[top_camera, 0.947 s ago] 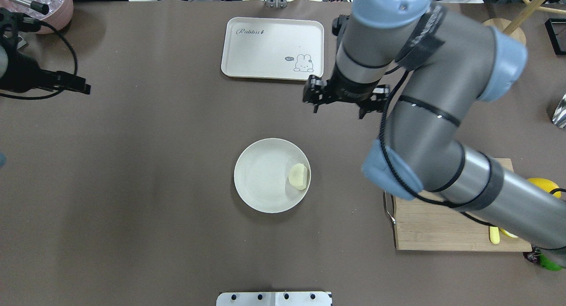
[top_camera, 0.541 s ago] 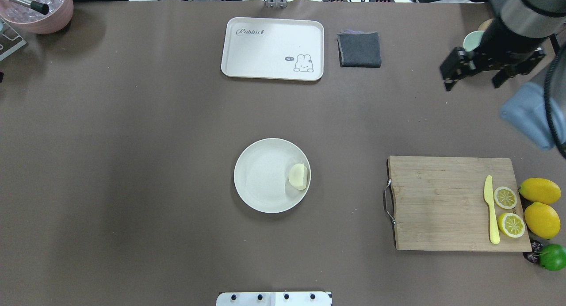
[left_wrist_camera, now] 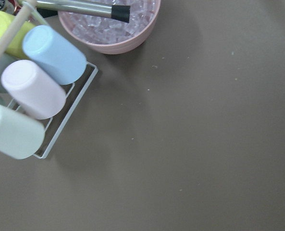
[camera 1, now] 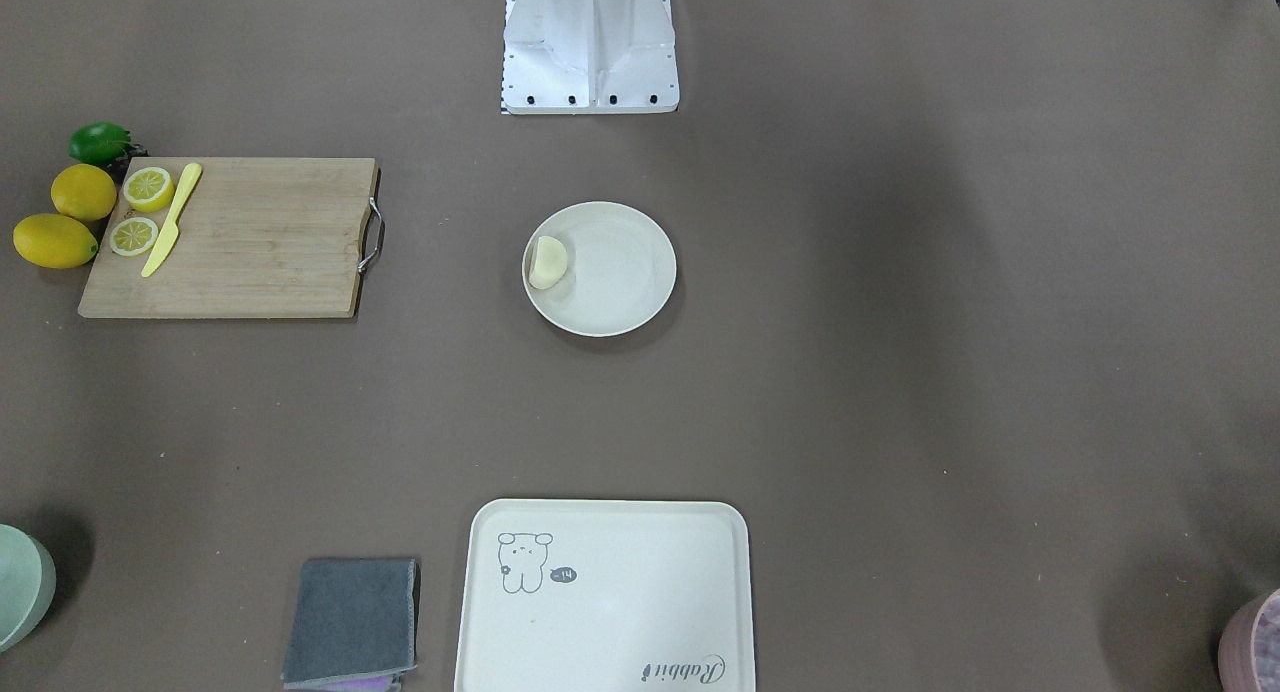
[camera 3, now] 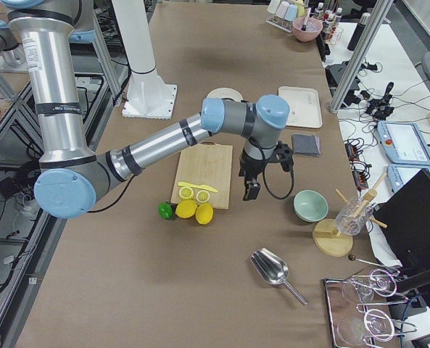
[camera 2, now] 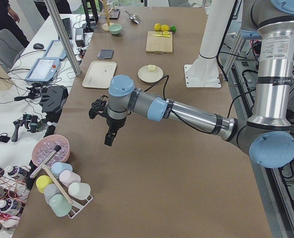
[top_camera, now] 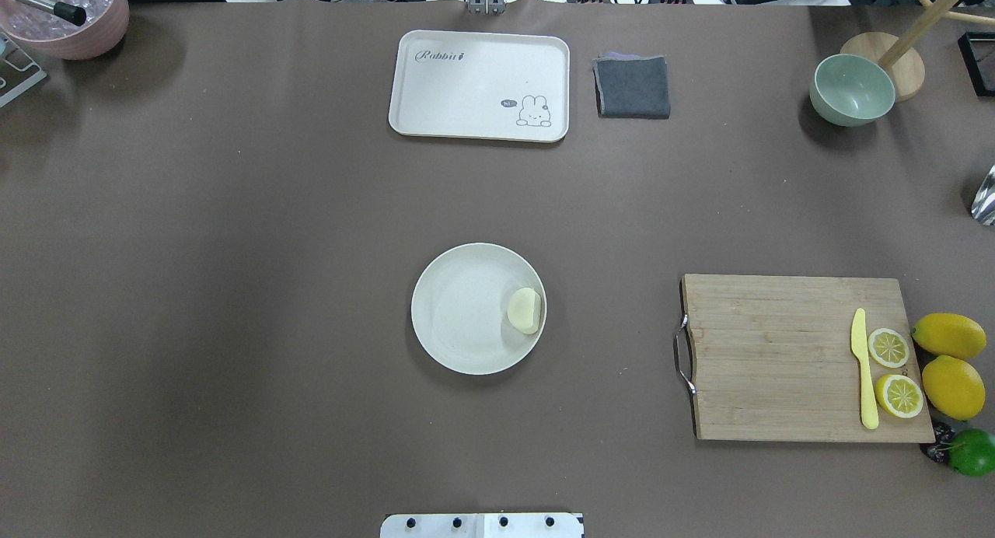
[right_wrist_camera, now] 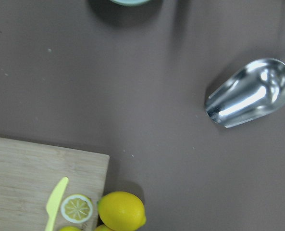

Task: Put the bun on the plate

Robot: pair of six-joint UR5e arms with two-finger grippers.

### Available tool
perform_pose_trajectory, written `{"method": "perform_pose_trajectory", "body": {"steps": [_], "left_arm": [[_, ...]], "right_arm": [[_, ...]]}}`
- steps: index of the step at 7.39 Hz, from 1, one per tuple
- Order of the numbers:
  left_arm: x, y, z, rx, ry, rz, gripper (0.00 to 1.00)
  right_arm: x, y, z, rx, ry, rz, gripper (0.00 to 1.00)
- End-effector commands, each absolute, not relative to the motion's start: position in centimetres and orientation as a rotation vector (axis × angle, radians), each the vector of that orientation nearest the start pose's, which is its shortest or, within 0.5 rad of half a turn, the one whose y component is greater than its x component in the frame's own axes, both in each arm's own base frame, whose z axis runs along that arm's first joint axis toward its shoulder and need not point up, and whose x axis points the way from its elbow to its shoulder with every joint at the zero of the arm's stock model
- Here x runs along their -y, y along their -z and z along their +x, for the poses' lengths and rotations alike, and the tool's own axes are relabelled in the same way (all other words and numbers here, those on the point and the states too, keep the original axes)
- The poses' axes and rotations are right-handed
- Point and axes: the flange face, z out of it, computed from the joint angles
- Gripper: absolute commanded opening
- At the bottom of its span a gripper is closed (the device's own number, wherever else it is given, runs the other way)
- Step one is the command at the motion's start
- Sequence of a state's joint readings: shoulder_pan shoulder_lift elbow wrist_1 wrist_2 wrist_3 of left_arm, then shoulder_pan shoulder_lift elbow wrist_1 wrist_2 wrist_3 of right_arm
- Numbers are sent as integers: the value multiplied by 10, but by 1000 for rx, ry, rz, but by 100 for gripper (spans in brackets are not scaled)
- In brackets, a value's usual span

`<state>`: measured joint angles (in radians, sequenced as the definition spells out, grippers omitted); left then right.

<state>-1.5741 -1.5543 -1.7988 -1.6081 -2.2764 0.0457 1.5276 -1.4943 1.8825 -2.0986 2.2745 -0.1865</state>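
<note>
The bun (top_camera: 525, 310), a pale cream lump, lies inside the round off-white plate (top_camera: 455, 312) against its right rim, at mid-table. In the front-facing view the bun (camera 1: 547, 262) rests at the left side of the plate (camera 1: 625, 282). Nothing touches either one. Neither gripper appears in the overhead or front-facing views. My left gripper (camera 2: 109, 135) hangs over bare table far from the plate, seen only in the exterior left view. My right gripper (camera 3: 251, 190) hangs beside the cutting board, seen only in the exterior right view. Both are open.
A cream tray (top_camera: 480, 85) and a grey cloth (top_camera: 632, 87) lie at the far edge. A green bowl (top_camera: 851, 90) stands far right. A cutting board (top_camera: 777, 359) with a knife, lemon halves and lemons beside it sits right. A metal scoop (right_wrist_camera: 250, 94) and a pink bowl (left_wrist_camera: 111, 24) lie at the table's ends.
My right arm has swung from over the tray area out past the right edge of the overhead view. My left gripper has left that view too. The bun stays on the plate.
</note>
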Motion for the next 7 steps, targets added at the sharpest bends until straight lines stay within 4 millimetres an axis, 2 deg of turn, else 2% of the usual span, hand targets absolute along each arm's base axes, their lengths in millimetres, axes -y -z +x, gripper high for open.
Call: {"method": "perform_pose_trajectory", "body": {"steps": [1, 2, 5, 7], "left_arm": [[460, -596, -76, -722, -126, 215, 98], [457, -600, -76, -720, -127, 218, 98], [458, -600, -76, -721, -127, 219, 98], [457, -594, -77, -720, -129, 232, 98]], "right_arm": [[457, -633, 74, 715, 143, -46, 100], [461, -649, 82, 718, 120, -42, 100], [456, -645, 93, 730, 73, -33, 100], [460, -641, 96, 730, 69, -22, 100]]}}
